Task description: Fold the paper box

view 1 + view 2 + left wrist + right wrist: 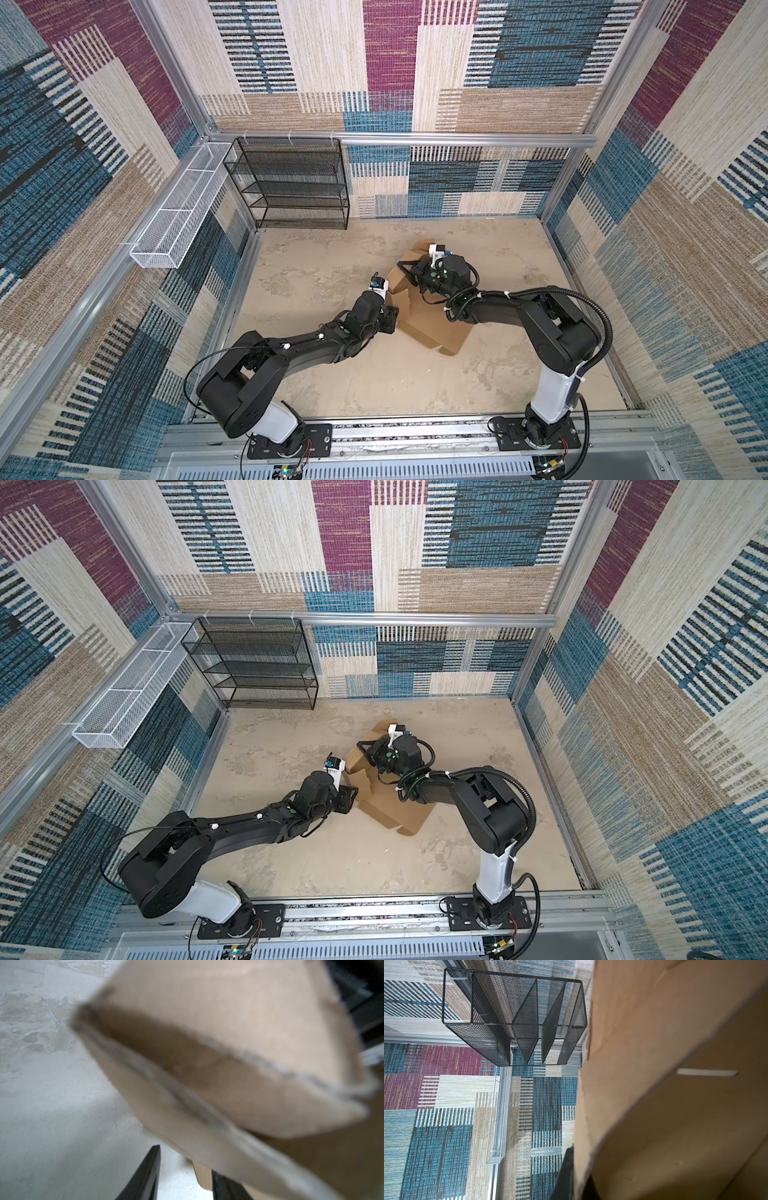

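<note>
The paper box is plain brown cardboard, partly folded, lying mid-table in both top views with flaps raised at its far end. My right gripper reaches in from the right and is shut on one raised flap. The right wrist view shows that panel pinched between the black fingers, with a slot cut in it. My left gripper sits at the box's left edge, low over the table. In the left wrist view it stands open under a blurred flap, with a small tab beside one finger.
A black mesh rack stands against the back wall at the left. A white mesh basket hangs along the left wall. Patterned walls close in three sides, and an aluminium rail carrying both arm bases runs along the front.
</note>
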You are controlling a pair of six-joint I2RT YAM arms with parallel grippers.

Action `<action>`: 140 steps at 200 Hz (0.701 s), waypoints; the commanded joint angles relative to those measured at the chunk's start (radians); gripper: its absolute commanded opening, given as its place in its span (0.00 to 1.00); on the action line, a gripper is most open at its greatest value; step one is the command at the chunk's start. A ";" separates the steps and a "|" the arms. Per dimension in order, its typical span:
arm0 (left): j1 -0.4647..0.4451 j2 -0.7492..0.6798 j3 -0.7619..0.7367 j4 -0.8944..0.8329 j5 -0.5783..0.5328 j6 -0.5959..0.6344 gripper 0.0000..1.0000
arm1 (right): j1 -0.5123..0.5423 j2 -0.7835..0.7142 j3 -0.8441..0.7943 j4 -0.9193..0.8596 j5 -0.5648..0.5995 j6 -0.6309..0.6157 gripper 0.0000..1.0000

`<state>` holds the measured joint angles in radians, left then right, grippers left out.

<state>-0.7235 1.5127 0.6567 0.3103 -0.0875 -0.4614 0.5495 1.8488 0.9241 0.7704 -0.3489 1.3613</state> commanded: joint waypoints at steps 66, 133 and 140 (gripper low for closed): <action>-0.091 0.053 0.000 0.096 -0.236 -0.107 0.44 | 0.001 -0.015 -0.064 0.078 -0.018 0.018 0.02; -0.138 0.133 0.081 0.108 -0.352 -0.110 0.44 | 0.001 -0.023 -0.073 0.084 -0.031 0.018 0.02; -0.145 0.133 0.081 0.108 -0.376 -0.112 0.44 | 0.001 -0.023 -0.074 0.084 -0.031 0.018 0.01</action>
<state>-0.8539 1.6405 0.7238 0.3695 -0.3653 -0.5533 0.5484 1.8309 0.8566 0.8661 -0.3454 1.3834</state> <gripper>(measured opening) 0.441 0.058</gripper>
